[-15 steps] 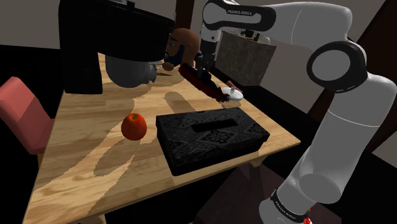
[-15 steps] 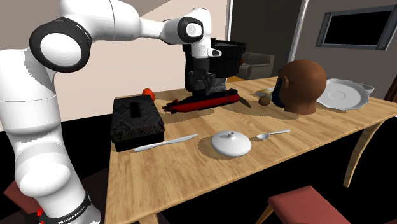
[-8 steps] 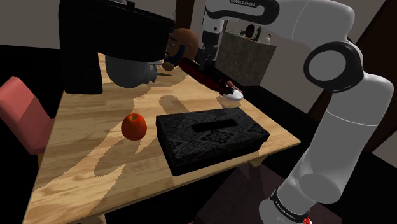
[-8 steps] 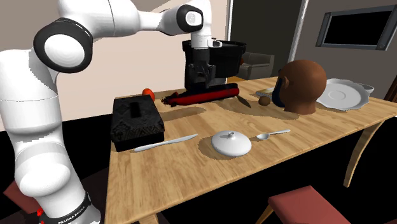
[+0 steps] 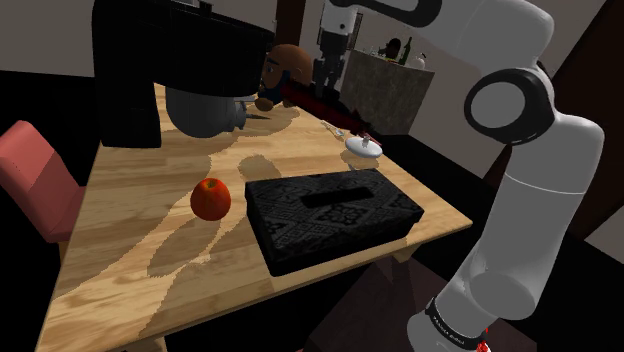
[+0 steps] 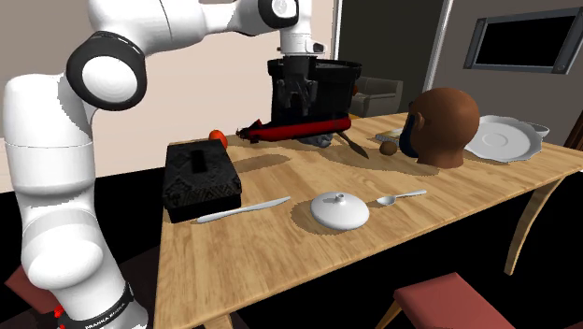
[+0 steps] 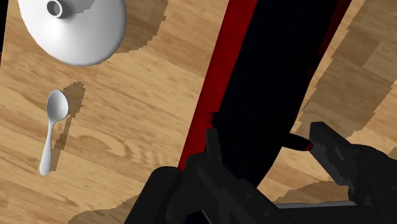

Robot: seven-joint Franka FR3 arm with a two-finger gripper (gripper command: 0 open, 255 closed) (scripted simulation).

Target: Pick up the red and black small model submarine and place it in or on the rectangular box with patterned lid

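Above the bench [image 6: 280, 245], my end effector [image 6: 301, 110] clamps the submarine [image 6: 299, 128]; next, carry it to the patterned box [image 6: 199, 175], second exterior view's eight o'clock.

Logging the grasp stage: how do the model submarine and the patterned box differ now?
The submarine hangs above the table, clasped in the hand; the box rests on it. The submarine is long, slim, red and black; the box is broad, all black, with a slot in its lid. Both share black.
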